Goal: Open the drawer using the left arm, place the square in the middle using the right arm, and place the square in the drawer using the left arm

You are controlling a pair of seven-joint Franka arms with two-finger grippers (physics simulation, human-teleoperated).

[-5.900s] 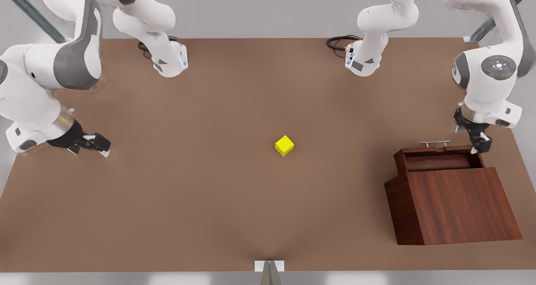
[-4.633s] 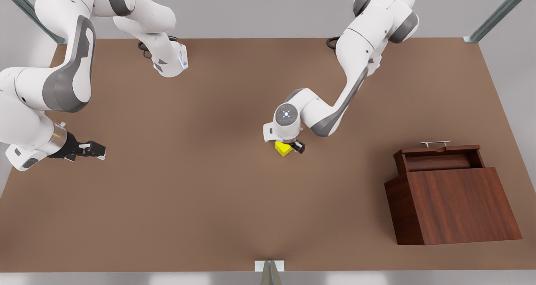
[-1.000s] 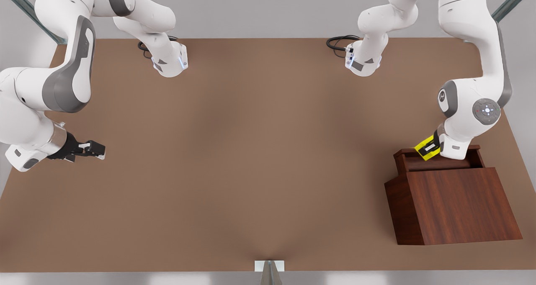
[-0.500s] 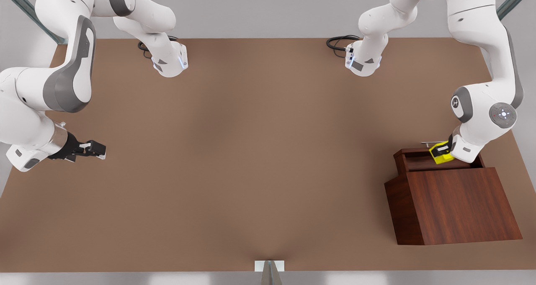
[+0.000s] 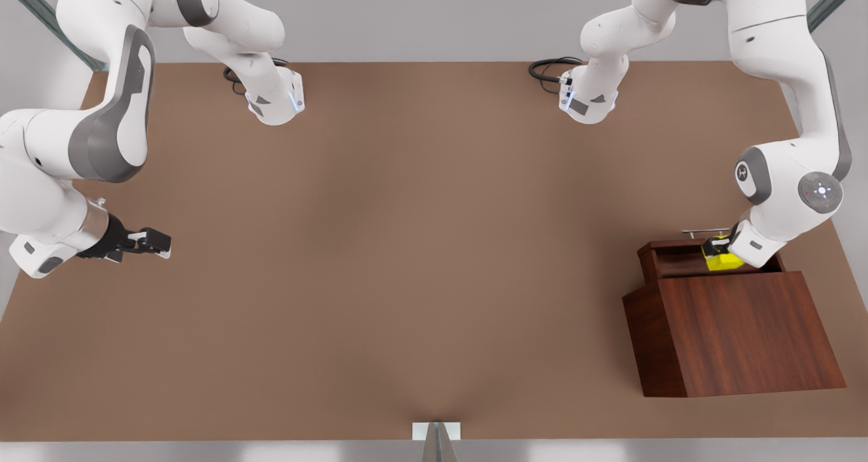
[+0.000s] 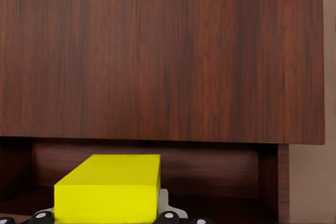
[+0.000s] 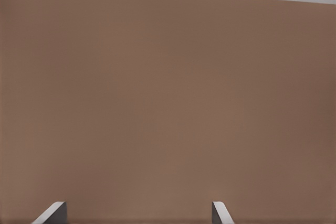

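Note:
The drawer (image 5: pixel 675 261) stands pulled open at the top of the wooden cabinet (image 5: pixel 739 333), at the front view's right, with its silver handle (image 5: pixel 702 232) at the far side. My left gripper (image 5: pixel 717 252) reaches down into the drawer, shut on the square (image 5: pixel 725 262), a yellow cube. In the left wrist view the square (image 6: pixel 110 187) sits between the fingers, low inside the drawer, under the cabinet front (image 6: pixel 157 56). I cannot tell whether it touches the drawer floor. My right gripper (image 5: pixel 154 243) waits open over the table at the front view's left, its fingertips (image 7: pixel 52 213) apart above bare tabletop.
The brown tabletop (image 5: pixel 407 245) stretches between the two arms. Both arm bases (image 5: pixel 274 99) (image 5: pixel 586 99) stand at the far edge, with a black cable (image 5: pixel 546 68) by one. A small metal post (image 5: pixel 436 438) is at the near edge.
Over the last second my left gripper moved toward the front view's right and down, lowering the square from above the drawer's handle-side edge into the drawer. The right arm stayed still.

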